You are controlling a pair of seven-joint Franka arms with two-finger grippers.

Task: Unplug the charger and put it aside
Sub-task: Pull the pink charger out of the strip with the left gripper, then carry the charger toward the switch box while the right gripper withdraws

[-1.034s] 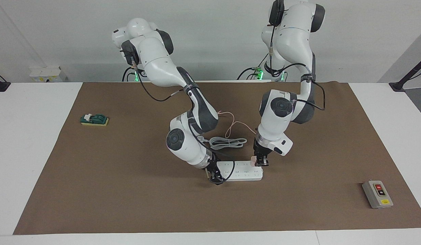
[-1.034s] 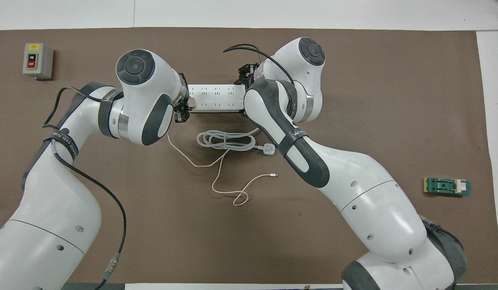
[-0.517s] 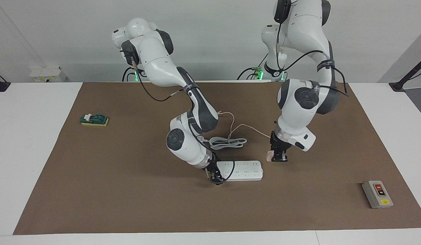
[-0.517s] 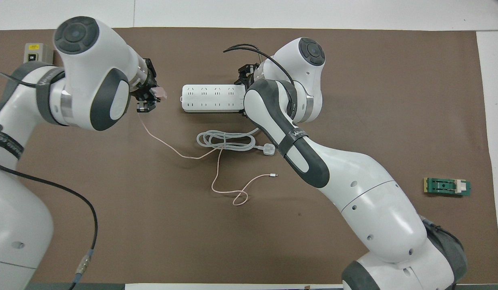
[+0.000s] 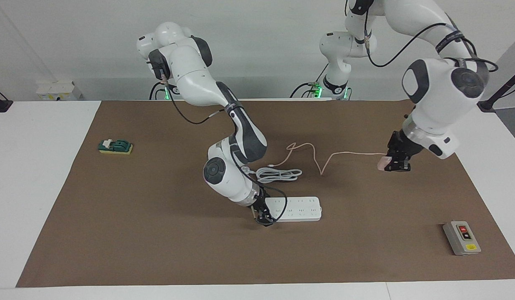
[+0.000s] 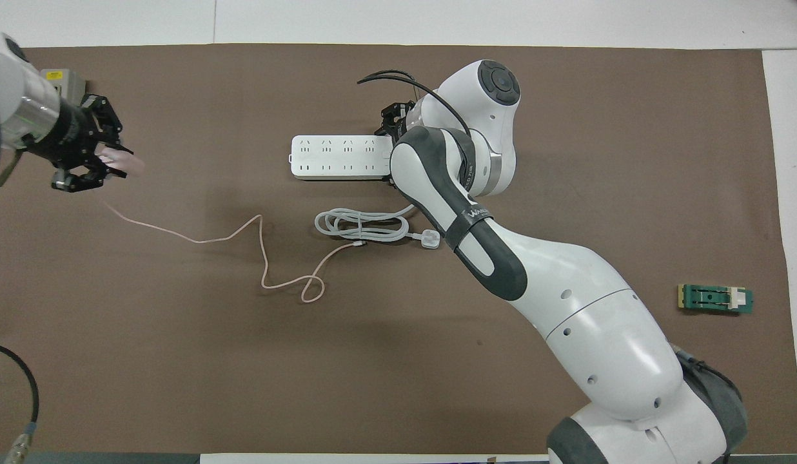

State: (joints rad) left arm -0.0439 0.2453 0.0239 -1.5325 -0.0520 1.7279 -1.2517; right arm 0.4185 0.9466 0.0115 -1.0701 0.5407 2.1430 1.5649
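Note:
The charger (image 5: 382,162) (image 6: 122,166), a small pale-pink cube, is out of the power strip and sits in my left gripper (image 5: 391,166) (image 6: 105,169), which is shut on it over the mat toward the left arm's end of the table. Its thin pink cable (image 5: 316,153) (image 6: 263,258) trails across the mat back to the coiled white cord. The white power strip (image 5: 299,209) (image 6: 334,157) lies flat in the middle. My right gripper (image 5: 261,216) (image 6: 391,129) straddles the strip's end toward the right arm's side and is closed on it.
The strip's thick white cord (image 5: 278,174) (image 6: 363,225) lies coiled just nearer to the robots than the strip. A grey button box (image 5: 461,238) (image 6: 62,80) sits farther from the robots at the left arm's end. A green block (image 5: 116,146) (image 6: 716,299) lies at the right arm's end.
My left gripper pulled the charger out of the power strip and carried it toward the left arm's end, dragging the pink cable along. The right gripper and strip stayed put.

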